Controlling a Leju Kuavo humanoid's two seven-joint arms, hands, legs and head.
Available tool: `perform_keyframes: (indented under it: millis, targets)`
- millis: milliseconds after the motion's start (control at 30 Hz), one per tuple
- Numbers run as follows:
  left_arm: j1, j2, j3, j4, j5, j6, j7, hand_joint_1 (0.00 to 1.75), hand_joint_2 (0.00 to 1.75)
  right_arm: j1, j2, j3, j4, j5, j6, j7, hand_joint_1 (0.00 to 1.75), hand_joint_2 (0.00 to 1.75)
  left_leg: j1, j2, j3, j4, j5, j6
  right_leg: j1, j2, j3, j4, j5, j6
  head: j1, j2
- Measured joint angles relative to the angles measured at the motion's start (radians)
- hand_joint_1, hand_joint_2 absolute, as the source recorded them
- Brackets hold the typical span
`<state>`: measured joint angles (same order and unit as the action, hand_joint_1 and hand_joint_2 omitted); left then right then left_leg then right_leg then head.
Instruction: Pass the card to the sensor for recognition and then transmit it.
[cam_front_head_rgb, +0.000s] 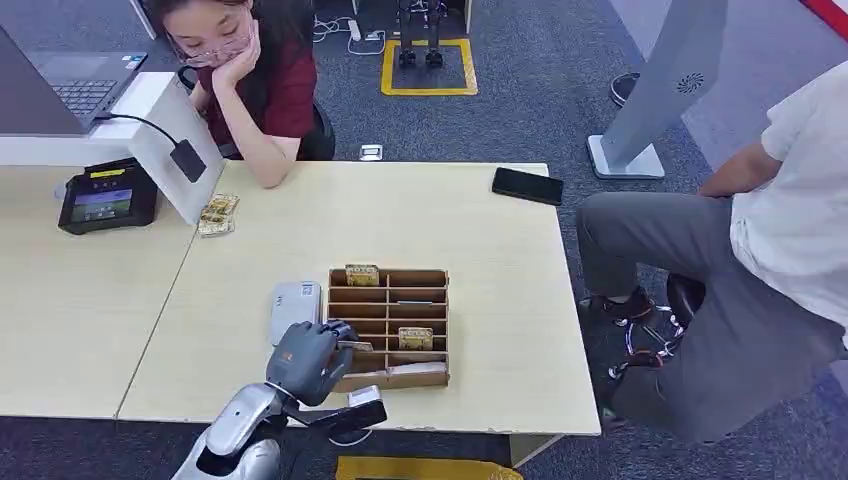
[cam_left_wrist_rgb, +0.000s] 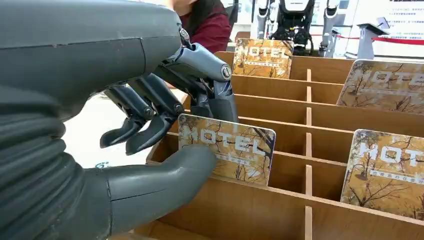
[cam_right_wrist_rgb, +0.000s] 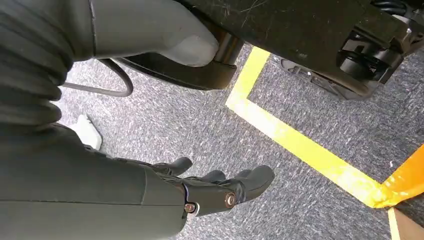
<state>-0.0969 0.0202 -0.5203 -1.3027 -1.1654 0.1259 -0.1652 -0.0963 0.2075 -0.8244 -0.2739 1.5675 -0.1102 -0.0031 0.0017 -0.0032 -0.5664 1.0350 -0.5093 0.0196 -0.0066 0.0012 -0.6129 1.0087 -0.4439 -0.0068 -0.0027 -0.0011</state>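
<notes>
Pinching a hotel card (cam_left_wrist_rgb: 227, 149) between thumb and fingers, left hand (cam_front_head_rgb: 308, 358) at wooden rack (cam_front_head_rgb: 432, 375), lower centre | step: pickup | next: lift clear, carry to sensor (cam_front_head_rgb: 296, 308) | right hand (cam_right_wrist_rgb: 220, 192) hangs empty, fingers loosely apart.

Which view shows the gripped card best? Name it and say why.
The left wrist view: the card fills the frame's middle, "HOTEL" readable, pinched between the left hand's thumb and fingers above the wooden rack. In the head view the hand hides nearly all of it. The right wrist view faces the floor.

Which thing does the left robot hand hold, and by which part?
The left robot hand pinches a hotel card by one end, thumb against fingers, over the wooden rack.
</notes>
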Motion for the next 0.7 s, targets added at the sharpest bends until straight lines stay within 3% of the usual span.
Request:
perform_keyframes:
  millis: [167,300,500,700]
  targets:
    - [-0.005,0.009,0.0,-0.007,0.09,0.005,-0.048,1.75,1.75,0.0,-0.001,0.0,0.0,0.0,0.0,-0.001,0.0,1.75,0.0,0.0,0.0,0.0,0.0,0.0,0.0,0.0,0.0,0.0,0.0,0.0,0.0,0.0]
    - [-0.066,0.082,0.0,-0.138,0.273,-0.058,-0.114,1.75,1.75,0.003,-0.003,0.003,0.0,0.0,0.0,-0.01,0.0,1.75,0.001,0.0,-0.001,0.0,0.001,0.0,0.001,-0.001,-0.001,0.0,0.0,0.0,0.0,0.0]
    - [-0.298,0.239,0.039,-0.321,0.466,-0.199,-0.1,1.75,1.75,0.004,-0.009,0.006,0.001,0.0,0.0,-0.019,0.0,1.75,0.002,-0.001,-0.002,0.0,0.005,-0.003,0.002,-0.001,-0.002,0.002,0.003,-0.004,0.0,0.0]
    - [-0.525,0.331,0.126,-0.405,0.515,-0.34,-0.043,1.75,1.75,0.004,-0.012,0.006,0.003,0.0,0.003,-0.02,0.0,1.75,0.002,0.0,-0.002,0.0,0.005,-0.003,0.002,0.0,-0.003,0.002,0.003,-0.004,0.001,0.0]
